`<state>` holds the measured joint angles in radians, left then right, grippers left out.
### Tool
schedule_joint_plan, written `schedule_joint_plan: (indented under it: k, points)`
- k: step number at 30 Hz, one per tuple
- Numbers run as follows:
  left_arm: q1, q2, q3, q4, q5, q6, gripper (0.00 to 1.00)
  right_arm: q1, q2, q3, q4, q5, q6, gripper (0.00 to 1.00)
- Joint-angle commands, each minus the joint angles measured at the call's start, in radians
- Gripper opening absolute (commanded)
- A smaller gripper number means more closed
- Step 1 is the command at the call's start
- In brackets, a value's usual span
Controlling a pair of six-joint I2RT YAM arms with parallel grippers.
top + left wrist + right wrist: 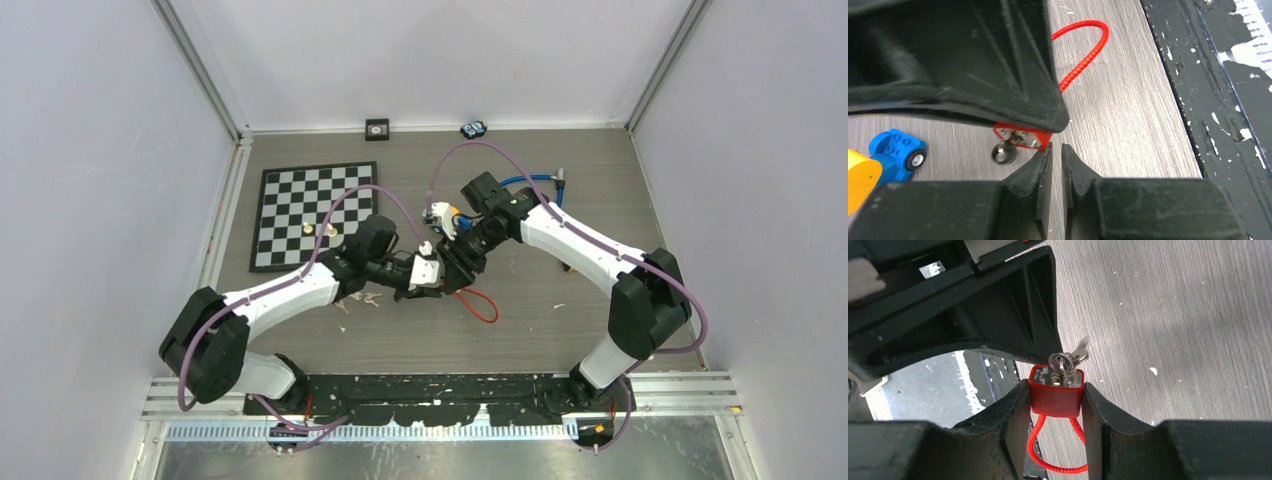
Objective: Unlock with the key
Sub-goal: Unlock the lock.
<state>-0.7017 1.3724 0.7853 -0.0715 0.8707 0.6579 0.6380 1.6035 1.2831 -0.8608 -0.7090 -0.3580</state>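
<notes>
A red padlock (1055, 399) with a red cable shackle (1048, 460) is pinched between the fingers of my right gripper (1055, 385), which is shut on its body. A silver key (1064, 362) sticks out of the keyhole on the lock's face. In the left wrist view the lock (1023, 137) shows under the right gripper's black finger, the key head (1004, 152) hanging below it. My left gripper (1057, 147) sits just right of the lock's corner, its jaws a narrow slit apart with nothing between them. From above, both grippers meet at mid-table (445, 275).
A chessboard (312, 215) with two pieces lies at the back left. A blue toy car (898, 152) and a yellow object (860, 177) sit near the lock. Loose keys (365, 298) lie under the left arm. A blue cable (530, 182) lies behind the right arm.
</notes>
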Motion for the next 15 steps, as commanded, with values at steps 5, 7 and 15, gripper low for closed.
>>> schedule_joint_plan:
  k: [5,7,15]
  points:
    - [-0.032,-0.089,-0.029,0.022,-0.103,0.146,0.2,0.009,-0.02,0.023,0.094,-0.052,-0.029,0.0]
    - [-0.029,-0.109,-0.036,0.002,-0.133,0.162,0.25,0.009,-0.026,0.019,0.088,-0.051,-0.04,0.0]
    - [0.068,-0.19,-0.038,-0.024,-0.074,0.009,0.45,0.009,-0.05,-0.012,0.073,-0.057,-0.094,0.0]
